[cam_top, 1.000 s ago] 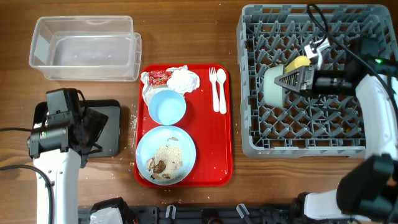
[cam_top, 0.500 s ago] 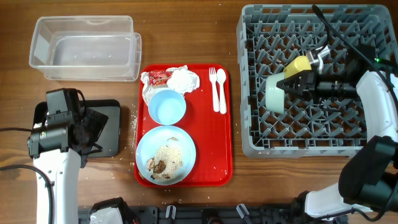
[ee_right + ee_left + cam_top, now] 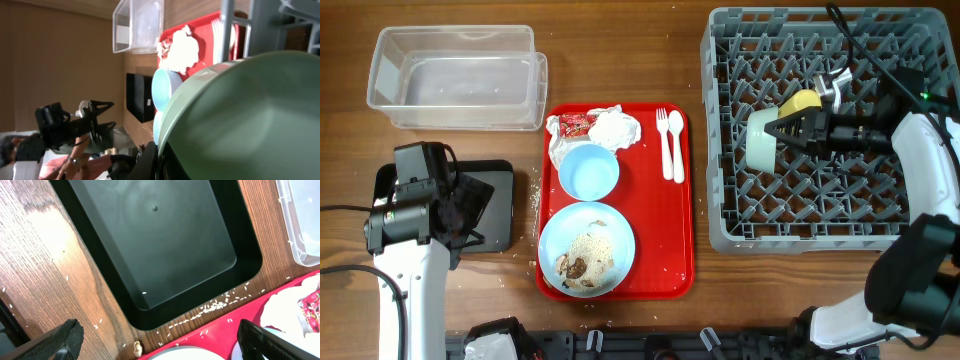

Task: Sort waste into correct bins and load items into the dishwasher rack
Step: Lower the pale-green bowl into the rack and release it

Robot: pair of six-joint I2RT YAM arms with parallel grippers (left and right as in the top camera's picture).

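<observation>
My right gripper [image 3: 786,130] is shut on the rim of the mint green bowl [image 3: 758,142], which stands on edge among the pegs of the grey dishwasher rack [image 3: 820,215]. A yellow cup [image 3: 802,101] lies just behind it. The bowl [image 3: 240,115] fills the lower right of the right wrist view, with a finger [image 3: 150,160] on each side of its rim. My left gripper [image 3: 470,205] hangs open over the black tray [image 3: 155,245]. On the red tray sit the blue plate [image 3: 620,240] with rice and brown bits, the small blue bowl [image 3: 588,170], the napkin [image 3: 617,128], the wrapper [image 3: 575,124], and the fork and spoon [image 3: 670,140].
The clear tub [image 3: 455,78] stands at the back left. Rice grains [image 3: 215,306] lie scattered on the wood between the black tray and the red tray [image 3: 670,240]. A small tan crumb [image 3: 137,349] lies by the red tray's edge.
My right gripper shifted the mint green bowl slightly within the rack and back, still gripping it. The left arm has not moved.
</observation>
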